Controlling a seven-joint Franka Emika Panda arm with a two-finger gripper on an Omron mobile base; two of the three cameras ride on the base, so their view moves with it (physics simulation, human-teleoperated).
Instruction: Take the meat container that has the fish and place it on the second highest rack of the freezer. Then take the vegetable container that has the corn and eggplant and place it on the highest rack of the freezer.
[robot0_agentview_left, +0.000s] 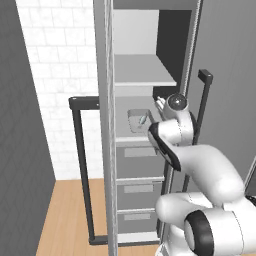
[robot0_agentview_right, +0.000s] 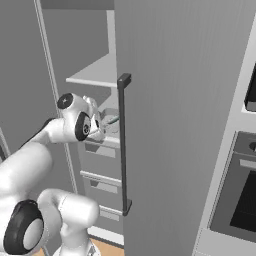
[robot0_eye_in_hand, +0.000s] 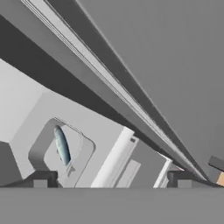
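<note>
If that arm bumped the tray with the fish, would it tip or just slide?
Probably slide: the tray looks low and flat-bottomed on the smooth shelf. The fish lies loose inside, so it might shift. The open gripper is clear of it.

1. My arm (robot0_agentview_left: 200, 170) is all chunky glossy white shells, rounded like fat tubes.
2. Every joint has a dark, near-black ring or band; the big round one (robot0_agentview_left: 200, 235) low in the left base view looks like a black hoop around a white cap.
3. The wrist ends in a shiny dark grey dome cap (robot0_agentview_left: 176, 102).
4. In the hand view, two small dark grey blocky finger tips (robot0_eye_in_hand: 43, 179), squared off.
</note>
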